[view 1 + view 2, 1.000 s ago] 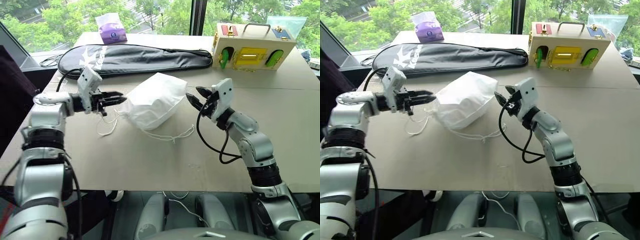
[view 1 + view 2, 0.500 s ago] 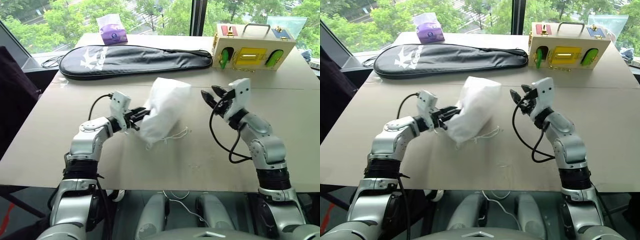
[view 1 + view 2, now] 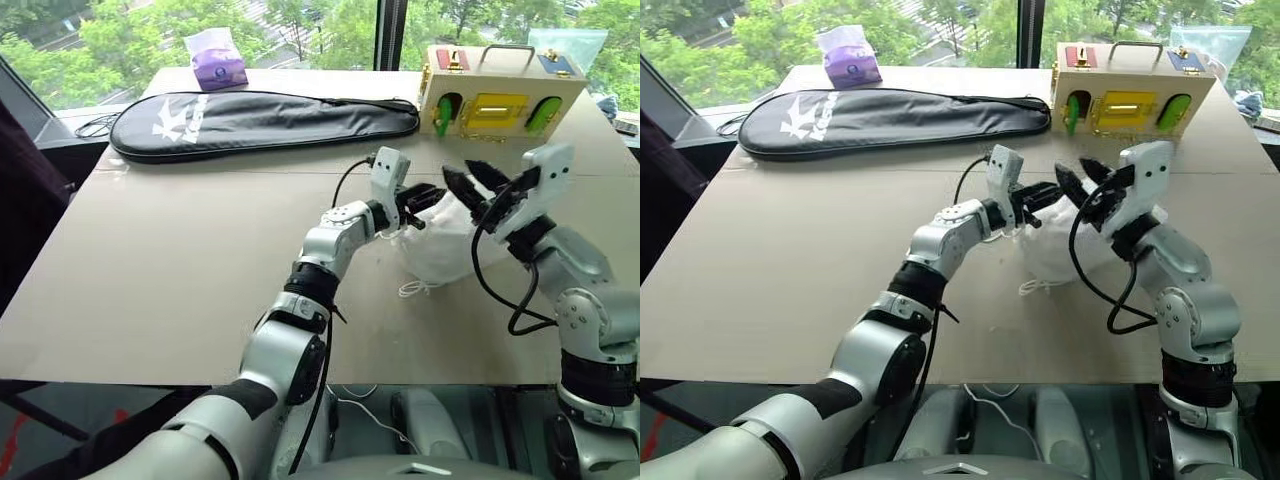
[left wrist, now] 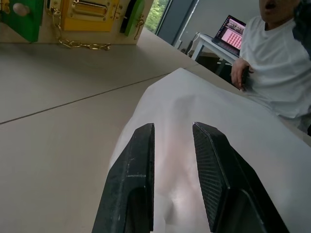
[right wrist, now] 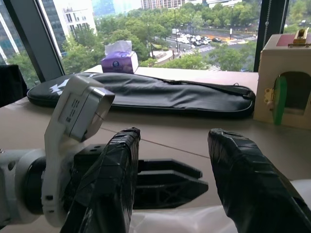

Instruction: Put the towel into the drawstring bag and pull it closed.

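Table (image 3: 150, 270): tan, bare across the near left part.
Cord loops (image 3: 412, 289): white, lying on the table at the near edge of the bag.
Drawstring bag (image 3: 440, 245): white, bunched on the table right of centre, between the two grippers; bulging, contents hidden by the fabric.
Towel: cannot tell where; not visible apart from the bag.
Left gripper (image 3: 425, 196): reaching across from the left, roughly level, at the top left of the bag; fingers (image 4: 136, 174) a narrow gap apart with white bag fabric lying between and under them; a firm pinch cannot be told.
Right gripper (image 3: 470, 184): just above the bag's top right, fingers (image 5: 243, 184) part open, nothing between them; close to the left gripper's tips.
Person (image 4: 277, 63): white shirt, seated off past the table edge, laptop (image 4: 232, 30) behind.
Racket case (image 3: 265, 118): long, black, lying across the far side of the table.
Latch box (image 3: 500, 92): wooden, with yellow and green doors, far right.
Tissue pack (image 3: 215, 58): purple, at the far edge by the window.
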Tool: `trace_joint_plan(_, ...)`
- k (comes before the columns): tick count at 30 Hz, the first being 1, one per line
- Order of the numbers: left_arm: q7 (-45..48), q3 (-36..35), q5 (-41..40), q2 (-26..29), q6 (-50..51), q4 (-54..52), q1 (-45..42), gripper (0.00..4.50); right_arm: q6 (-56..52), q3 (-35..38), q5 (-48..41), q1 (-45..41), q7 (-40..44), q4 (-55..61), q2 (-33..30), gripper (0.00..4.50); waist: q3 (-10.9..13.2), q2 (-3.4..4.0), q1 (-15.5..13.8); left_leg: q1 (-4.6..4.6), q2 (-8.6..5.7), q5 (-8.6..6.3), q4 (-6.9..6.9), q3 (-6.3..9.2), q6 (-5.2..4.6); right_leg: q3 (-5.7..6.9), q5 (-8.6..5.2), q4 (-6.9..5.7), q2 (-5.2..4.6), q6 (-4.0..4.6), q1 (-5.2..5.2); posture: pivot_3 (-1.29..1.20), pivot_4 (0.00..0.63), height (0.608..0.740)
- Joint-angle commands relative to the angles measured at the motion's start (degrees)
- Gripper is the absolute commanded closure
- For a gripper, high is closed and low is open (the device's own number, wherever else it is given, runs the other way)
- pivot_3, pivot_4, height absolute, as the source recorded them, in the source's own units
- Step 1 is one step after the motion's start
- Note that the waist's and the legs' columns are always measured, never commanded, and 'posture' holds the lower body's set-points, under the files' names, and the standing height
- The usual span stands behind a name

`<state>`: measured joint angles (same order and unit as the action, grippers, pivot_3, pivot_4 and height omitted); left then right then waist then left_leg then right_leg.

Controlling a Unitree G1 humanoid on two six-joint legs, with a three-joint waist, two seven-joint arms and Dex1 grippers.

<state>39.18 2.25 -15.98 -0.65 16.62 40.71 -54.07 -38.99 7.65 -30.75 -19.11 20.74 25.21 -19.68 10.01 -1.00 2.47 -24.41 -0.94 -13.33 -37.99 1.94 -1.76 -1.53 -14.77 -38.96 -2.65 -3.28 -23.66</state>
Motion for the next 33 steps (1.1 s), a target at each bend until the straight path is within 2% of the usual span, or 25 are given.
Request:
trace_joint_plan(1,2.6,-1.8,1.1,5.9,-2.8,-0.9,0.3,3.26,-1.2,-1.6,-0.3,3.3,0.2,2.6,-0.5,2.10,0.0,0.01,-0.1,0.00,0.01,0.00,0.00,0.01,0.00,0.01,0.00,0.00,0.01,0.00,0.00,0.00,0.150,0.740)
trace_joint_plan(6,12.3,-2.2,-1.9,14.0,1.8,-7.4,3.9,3.26,-4.5,-5.5,3.7,6.7,-0.9,-1.0,-2.7,2.10,0.0,0.01,-0.4,-0.09,-0.06,0.00,-0.14,-0.02,0.00,0.02,0.01,0.04,-0.09,-0.02,0.01,0.00,0.150,0.740)
trace_joint_plan(8,17.0,-1.7,-3.5,17.7,4.7,-13.1,6.2,3.26,-4.4,-6.9,8.3,7.2,-3.4,-5.1,-3.9,2.10,0.0,0.00,-0.8,-0.15,-0.10,0.00,-0.22,0.05,0.00,0.08,0.01,0.04,-0.12,-0.02,0.02,0.00,0.150,0.740)
trace_joint_plan(12,26.5,-1.0,-6.7,26.0,11.5,-22.3,10.0,3.26,-4.2,-4.4,10.4,5.7,-7.4,-9.7,-1.9,2.10,0.0,0.00,-1.0,-0.15,-0.08,0.00,-0.24,0.09,0.01,0.11,0.01,0.00,-0.12,-0.01,0.03,0.00,0.150,0.740)
trace_joint_plan(16,32.4,0.3,-4.8,33.9,10.8,-23.4,11.9,3.26,-4.5,-3.0,11.7,4.7,-10.2,-11.9,-0.6,2.10,0.0,0.00,-1.3,0.03,-0.02,0.00,-0.24,0.11,0.01,0.11,0.01,-0.02,-0.06,-0.01,0.19,0.00,0.150,0.740)
trace_joint_plan(20,33.9,1.0,-3.2,36.9,9.7,-21.7,11.7,3.26,-4.3,-2.9,12.3,4.4,-10.3,-12.8,-0.5,2.10,0.0,-0.02,-2.1,0.62,-0.04,-0.02,-0.21,0.16,-0.02,0.18,-0.01,0.17,-0.09,0.01,0.88,0.00,0.150,0.740)
trace_joint_plan(24,31.8,-0.4,-3.1,36.0,9.3,-20.3,10.3,3.26,-3.7,-3.3,12.7,3.9,-10.2,-13.1,0.0,2.10,0.0,-0.03,-2.1,0.66,-0.06,-0.02,-0.29,0.19,-0.03,0.18,-0.01,0.23,-0.10,0.00,0.97,0.00,0.150,0.740)
trace_joint_plan(26,31.6,-0.8,-3.3,35.3,8.1,-20.0,9.9,2.75,-3.5,-3.4,12.9,3.8,-10.1,-13.2,0.3,2.04,0.0,-0.03,-2.0,0.66,-0.05,-0.02,-0.29,0.21,-0.03,0.20,-0.01,0.19,-0.09,0.00,0.95,0.00,0.150,0.740)
trace_joint_plan(30,30.0,-1.5,-4.4,34.5,10.5,-20.1,9.4,1.43,-3.1,-3.5,13.1,4.0,-9.8,-13.0,0.7,2.04,0.0,-0.03,-1.8,0.66,-0.04,-0.03,-0.27,0.22,-0.03,0.21,-0.01,0.14,-0.09,0.00,0.94,0.00,0.150,0.740)
trace_joint_plan(33,30.5,-1.9,-5.7,34.5,13.2,-19.7,8.6,1.43,-2.9,-3.3,13.2,3.9,-9.5,-13.0,0.6,2.04,0.0,-0.03,-1.8,0.66,-0.04,-0.03,-0.27,0.21,-0.03,0.21,-0.01,0.14,-0.09,0.00,0.94,0.00,0.150,0.740)
